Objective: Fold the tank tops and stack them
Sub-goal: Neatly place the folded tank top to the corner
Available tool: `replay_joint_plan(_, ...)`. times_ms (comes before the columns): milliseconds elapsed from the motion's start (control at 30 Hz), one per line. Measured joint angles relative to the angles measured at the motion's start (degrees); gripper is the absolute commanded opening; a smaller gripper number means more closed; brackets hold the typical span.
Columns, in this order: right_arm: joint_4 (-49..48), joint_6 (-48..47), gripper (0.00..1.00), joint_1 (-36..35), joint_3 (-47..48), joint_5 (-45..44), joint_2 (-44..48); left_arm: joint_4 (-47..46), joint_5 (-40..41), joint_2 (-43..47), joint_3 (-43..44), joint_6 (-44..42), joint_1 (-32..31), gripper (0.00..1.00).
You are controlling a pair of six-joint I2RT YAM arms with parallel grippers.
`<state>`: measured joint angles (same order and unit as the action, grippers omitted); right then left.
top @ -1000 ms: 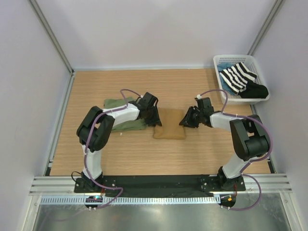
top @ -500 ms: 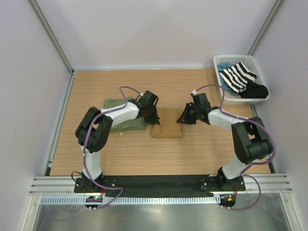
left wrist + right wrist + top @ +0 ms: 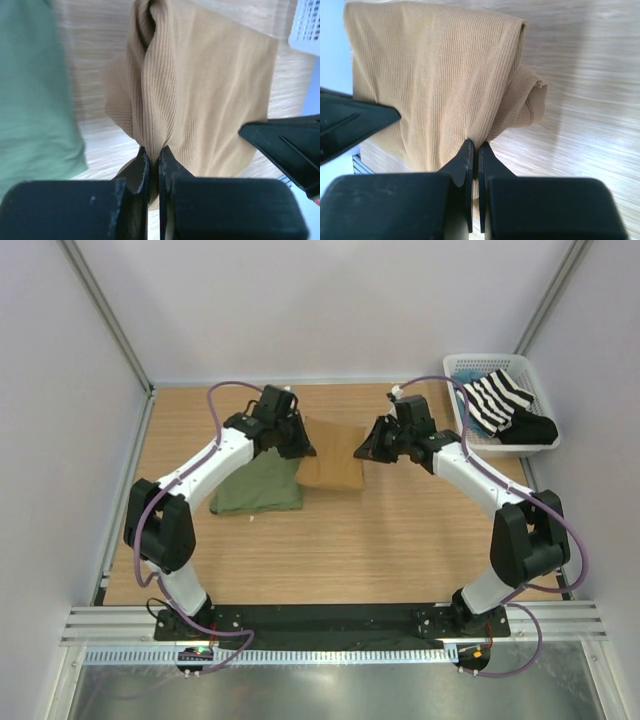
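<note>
The tan tank top [image 3: 332, 462] is folded into a near-square panel at the far middle of the table [image 3: 400, 540]. It is stretched left to right between the two arms, so its ribbing runs away from each wrist camera. The left fingers [image 3: 141, 172] are clenched on a bunched fold at its left side, and the right fingers [image 3: 466, 165] are pinched tight on a fold at its right side. From each grip the cloth spreads out ahead of the fingertips. The olive green tank top [image 3: 258, 485] lies folded flat on the table, just beside the tan one, to its left and nearer. A white basket [image 3: 452, 365] sits at the far right corner.
</note>
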<state>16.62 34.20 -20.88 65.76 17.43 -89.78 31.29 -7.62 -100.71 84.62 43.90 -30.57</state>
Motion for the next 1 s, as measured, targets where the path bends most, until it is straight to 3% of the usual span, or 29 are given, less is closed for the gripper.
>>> replay_joint_plan(500,3.21,2.34,0.01,-7.02,28.94,-0.22,-19.04,9.4,-7.61,0.02,11.1,-5.73,17.81,0.0)
replay_joint_plan(1000,3.28,6.56,0.01,-14.27,44.98,0.37,-39.58,14.21,-7.93,-3.8,9.49,-10.01,26.93,0.0)
